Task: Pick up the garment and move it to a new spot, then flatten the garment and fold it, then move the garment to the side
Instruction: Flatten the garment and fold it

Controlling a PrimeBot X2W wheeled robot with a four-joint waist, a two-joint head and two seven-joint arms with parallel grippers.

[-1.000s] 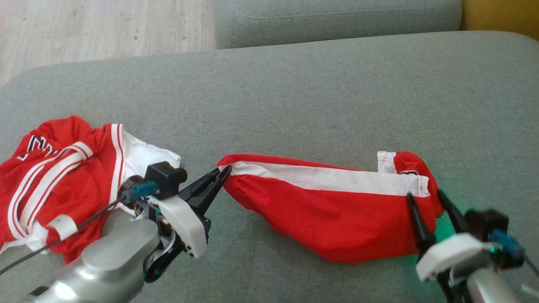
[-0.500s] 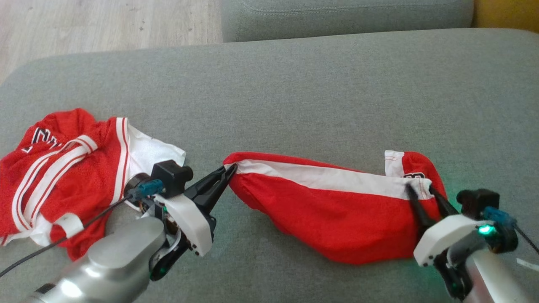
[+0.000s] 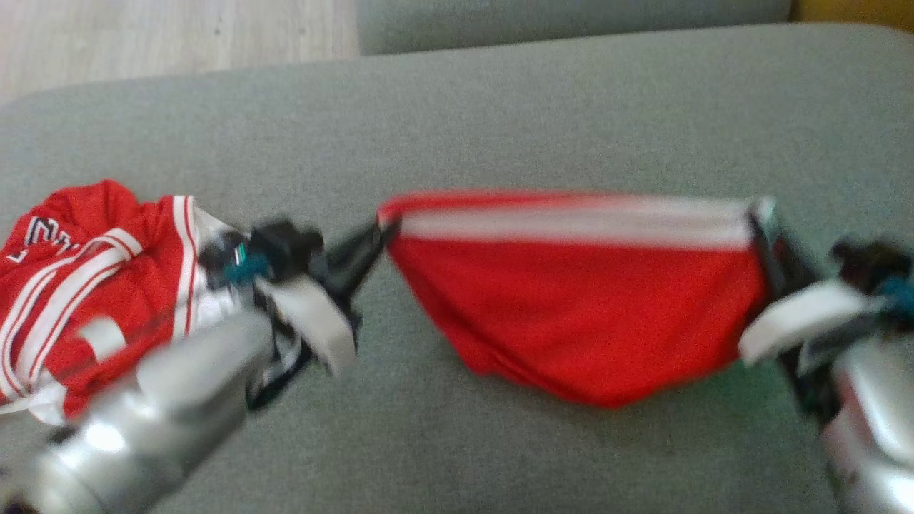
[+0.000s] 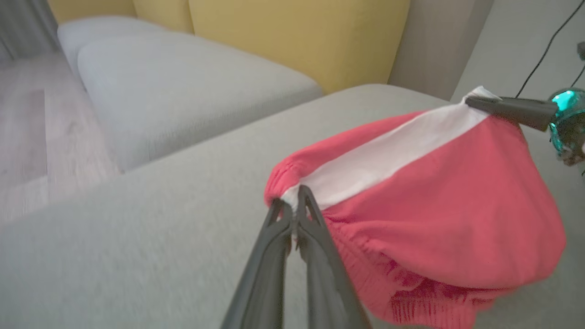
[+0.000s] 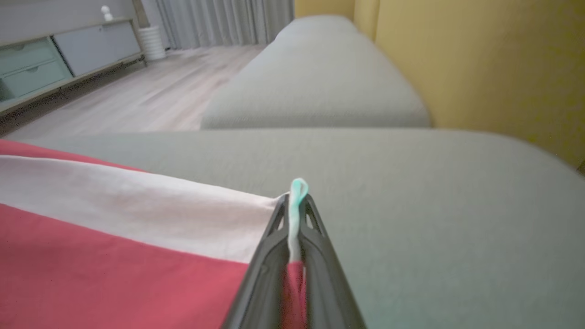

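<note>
Over grey sofa [image 3: 500, 107], garment [image 3: 578, 307] stretched between clamped fingers [image 3: 355, 251].

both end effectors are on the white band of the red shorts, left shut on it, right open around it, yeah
Not quite: the right end effector is shut on the white band of the red shorts too, as the right wrist view shows. The left end effector is shut on it.

Two long dark tapered fingers [image 4: 269, 260], slotted near the tips, are seen on the left gripper [image 3: 385, 230]; white wrist shell [image 3: 307, 325], black camera block [image 3: 285, 241], teal connector [image 3: 239, 265], silver forearm [image 3: 164, 400]; right gripper [image 3: 758, 214] seemingly built alike, though blurred, teal light [image 4: 564, 100] lit at its base
</note>
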